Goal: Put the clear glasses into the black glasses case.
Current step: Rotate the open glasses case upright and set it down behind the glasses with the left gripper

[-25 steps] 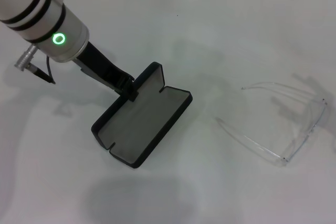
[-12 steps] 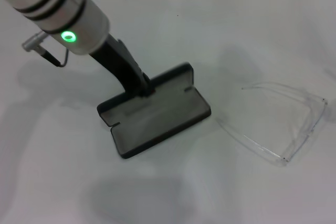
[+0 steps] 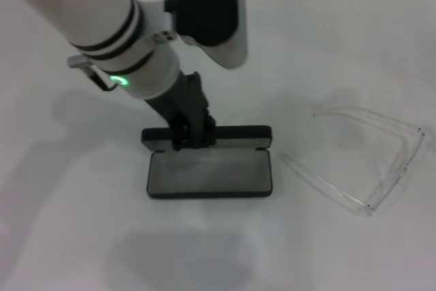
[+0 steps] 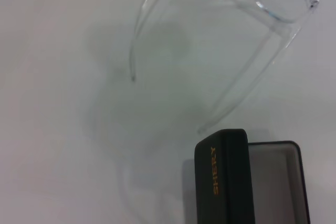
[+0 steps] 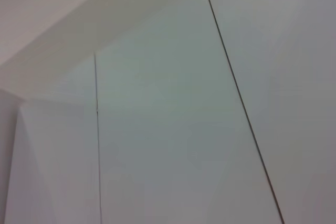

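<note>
Left gripper [image 3: 193, 134]: you are gripping the upright lid of the black glasses case [image 3: 210, 172], clenched on its back edge, likely to steady it open.
Case: lying open, grey lining facing up.
Clear glasses [image 3: 371, 158]: resting nearby on the table [image 3: 327, 46], arms unfolded.
Lettering: orange "SHERY" on the lid.
Right gripper: not showing.

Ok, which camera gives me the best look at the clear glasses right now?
The head view: it shows the whole clear glasses lying arms open on the table, apart from the open black case. The left wrist view crops the front of the frame. The right wrist view shows none of them.
</note>
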Motion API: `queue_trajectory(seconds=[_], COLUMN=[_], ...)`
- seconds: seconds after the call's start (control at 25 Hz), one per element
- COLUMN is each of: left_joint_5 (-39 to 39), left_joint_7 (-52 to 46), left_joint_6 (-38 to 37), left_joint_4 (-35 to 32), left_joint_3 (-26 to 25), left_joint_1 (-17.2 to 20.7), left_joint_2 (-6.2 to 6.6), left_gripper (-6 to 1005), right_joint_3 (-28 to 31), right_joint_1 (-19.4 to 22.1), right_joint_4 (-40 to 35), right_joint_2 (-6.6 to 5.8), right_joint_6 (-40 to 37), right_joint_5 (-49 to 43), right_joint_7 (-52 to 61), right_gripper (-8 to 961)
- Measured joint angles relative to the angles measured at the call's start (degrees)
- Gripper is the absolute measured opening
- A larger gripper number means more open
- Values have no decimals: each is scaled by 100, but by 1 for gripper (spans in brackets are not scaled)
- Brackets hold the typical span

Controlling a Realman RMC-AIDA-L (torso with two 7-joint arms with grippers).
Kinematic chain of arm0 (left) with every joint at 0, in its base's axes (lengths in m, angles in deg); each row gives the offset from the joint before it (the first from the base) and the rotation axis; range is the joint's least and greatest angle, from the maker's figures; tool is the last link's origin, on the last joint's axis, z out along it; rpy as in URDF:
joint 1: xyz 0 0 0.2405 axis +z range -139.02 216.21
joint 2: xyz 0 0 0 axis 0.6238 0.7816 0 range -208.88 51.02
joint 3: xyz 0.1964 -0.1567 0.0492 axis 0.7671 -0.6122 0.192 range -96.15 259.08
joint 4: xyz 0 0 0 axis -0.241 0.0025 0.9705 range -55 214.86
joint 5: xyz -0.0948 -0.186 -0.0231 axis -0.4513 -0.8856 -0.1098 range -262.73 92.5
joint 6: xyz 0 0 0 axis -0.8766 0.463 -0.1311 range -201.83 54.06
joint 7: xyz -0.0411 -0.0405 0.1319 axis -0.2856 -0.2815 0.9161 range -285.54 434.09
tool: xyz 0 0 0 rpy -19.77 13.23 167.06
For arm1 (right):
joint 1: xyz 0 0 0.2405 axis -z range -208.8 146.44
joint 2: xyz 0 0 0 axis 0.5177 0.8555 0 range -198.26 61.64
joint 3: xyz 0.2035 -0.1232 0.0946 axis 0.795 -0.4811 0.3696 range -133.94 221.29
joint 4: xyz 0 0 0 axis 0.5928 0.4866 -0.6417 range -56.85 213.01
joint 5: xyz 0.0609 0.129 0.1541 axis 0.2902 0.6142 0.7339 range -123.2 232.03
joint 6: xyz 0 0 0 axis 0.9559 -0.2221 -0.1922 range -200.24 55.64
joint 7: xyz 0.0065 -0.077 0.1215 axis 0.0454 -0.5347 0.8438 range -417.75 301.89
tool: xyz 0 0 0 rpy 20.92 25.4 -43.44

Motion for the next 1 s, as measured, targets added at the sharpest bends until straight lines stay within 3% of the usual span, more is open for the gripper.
queue_trajectory(seconds=[0.56,1.0], left_joint_5=[6,2], left_joint_7=[-84,-195], left_joint_6=[1326,1625], left_joint_4=[681,760], left_joint_3=[813,1033], left_joint_1=[-511,-544], left_joint_2=[-46,-50], left_gripper=[233,239], right_joint_3=[18,88], right_joint_1=[206,236], right_joint_4=[159,168], right_joint_2=[10,10], right_joint_6=[-73,-74], right_joint_5=[150,157], right_joint_7=[-28,-47], right_gripper=[875,875])
